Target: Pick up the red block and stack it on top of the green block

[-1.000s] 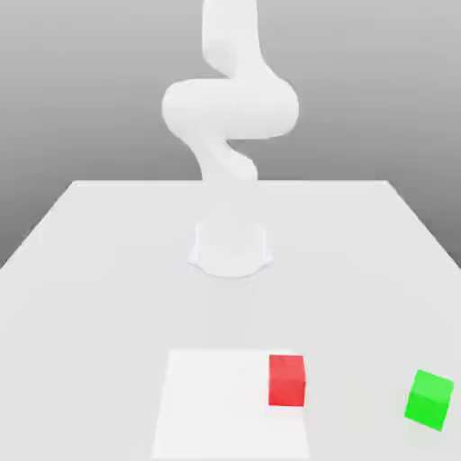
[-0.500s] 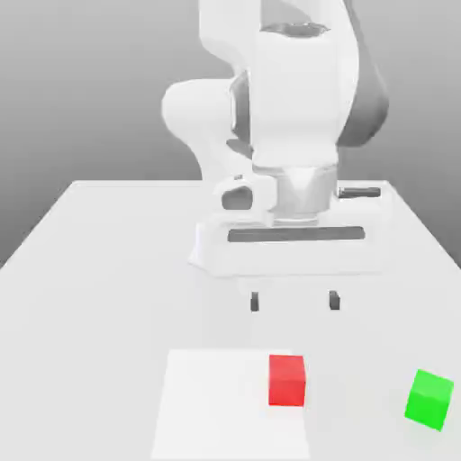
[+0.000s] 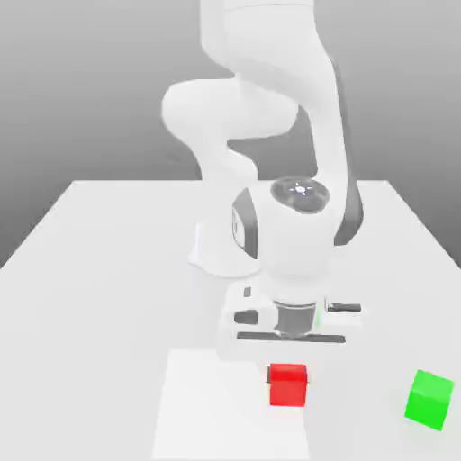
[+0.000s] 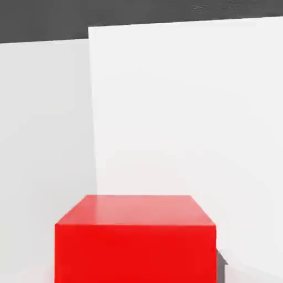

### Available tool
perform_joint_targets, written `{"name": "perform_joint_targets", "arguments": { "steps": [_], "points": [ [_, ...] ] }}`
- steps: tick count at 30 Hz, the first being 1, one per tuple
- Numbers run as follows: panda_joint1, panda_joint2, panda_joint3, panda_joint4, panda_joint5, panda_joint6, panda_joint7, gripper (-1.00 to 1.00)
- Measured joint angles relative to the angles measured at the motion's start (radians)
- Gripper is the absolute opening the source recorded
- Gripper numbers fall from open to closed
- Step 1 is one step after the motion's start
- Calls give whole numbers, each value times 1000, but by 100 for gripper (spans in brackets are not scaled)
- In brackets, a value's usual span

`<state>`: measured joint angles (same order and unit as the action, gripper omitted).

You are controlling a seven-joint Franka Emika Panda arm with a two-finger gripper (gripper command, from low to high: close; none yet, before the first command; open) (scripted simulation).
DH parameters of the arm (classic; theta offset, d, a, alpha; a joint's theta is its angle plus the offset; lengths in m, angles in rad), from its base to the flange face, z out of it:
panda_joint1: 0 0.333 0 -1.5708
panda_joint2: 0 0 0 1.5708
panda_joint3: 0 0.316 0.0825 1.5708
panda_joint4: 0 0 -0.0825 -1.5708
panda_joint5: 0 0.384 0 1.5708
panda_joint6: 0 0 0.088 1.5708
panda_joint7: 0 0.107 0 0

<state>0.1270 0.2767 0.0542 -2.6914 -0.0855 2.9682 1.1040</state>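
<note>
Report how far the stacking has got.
Done: the arm is down at the red block, with the jaws at its sides. In hand: the grip, apparently closed on it, though the block looks barely raised, if at all. Left: lifting it, carrying it toward the exterior view's right and setting it on the green block.

The exterior view is bright and washed out: the white arm [image 3: 293, 230] nearly melts into the pale table [image 3: 90, 342], and the sheet [image 3: 225, 414] at six o'clock glares whiter still. The backdrop [image 3: 414, 90] fades from light grey at twelve o'clock to darker grey lower down. A small white glint sits on the arm's dark cap, just toward two o'clock from centre. At four o'clock, the green block's [image 3: 429, 399] top is lighter than its sides. In the hand view, pale sheen washes over one face of the red block [image 4: 135, 254]
</note>
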Motion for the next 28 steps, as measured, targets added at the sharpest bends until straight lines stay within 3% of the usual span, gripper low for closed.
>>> {"name": "perform_joint_targets", "arguments": {
  "steps": [9, 20, 24, 25, 28],
  "points": [
    [18, -208, 55, 4, 56, -214, -78, -100],
    [169, -104, 213, 272, -2, -385, -294, -100],
    [206, 19, 188, 299, -71, -292, -264, -100],
    [215, 46, 178, 301, -86, -268, -253, 100],
    [215, 46, 178, 301, -86, -268, -253, 100]
  ]
}}
